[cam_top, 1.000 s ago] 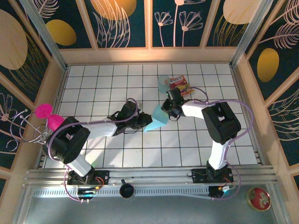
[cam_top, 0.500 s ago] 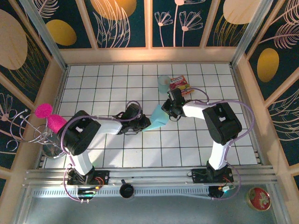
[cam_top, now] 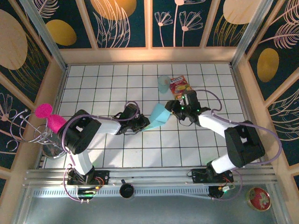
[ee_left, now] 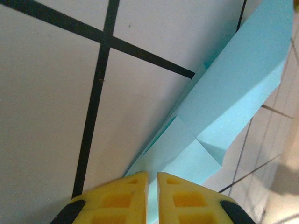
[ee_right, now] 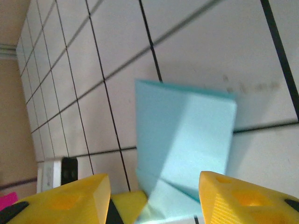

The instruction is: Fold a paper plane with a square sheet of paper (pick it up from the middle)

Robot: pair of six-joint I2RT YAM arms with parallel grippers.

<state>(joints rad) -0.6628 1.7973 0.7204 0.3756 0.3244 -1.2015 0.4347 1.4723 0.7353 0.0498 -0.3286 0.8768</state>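
- Paper sheet (cam_top: 159, 116): light teal, partly folded into a narrow, layered strip. It lies about mid-worktop (cam_top: 103, 84), raised off the white tiles on its far-right side.
- Long axis: in the top view the strip runs diagonally, from its near-left end toward the far-right corner of the worktop.
- Left gripper (cam_top: 144, 124): at the near-left end of the strip. Its wrist view shows the yellow fingers (ee_left: 126, 198) closed to a thin slit on the paper's corner layers, so this arm has the sheet pinched.
- Right gripper (cam_top: 176, 108): at the far-right end of the strip. In its wrist view the jaws stand wide apart around the paper's folded end (ee_right: 182, 140); neither pad can be seen pressing on it, so it reads as spread and holding nothing.
- Governing relation: the sheet spans the gap between the two tools, anchored at one end only. The free end lies straight ahead of the right gripper, the nearer tool for any next crease or re-grip.
- Bystanders: a pale translucent cup (cam_top: 163, 83) and a red-and-yellow snack packet (cam_top: 178, 86) sit nearer the far edge, near the right arm.
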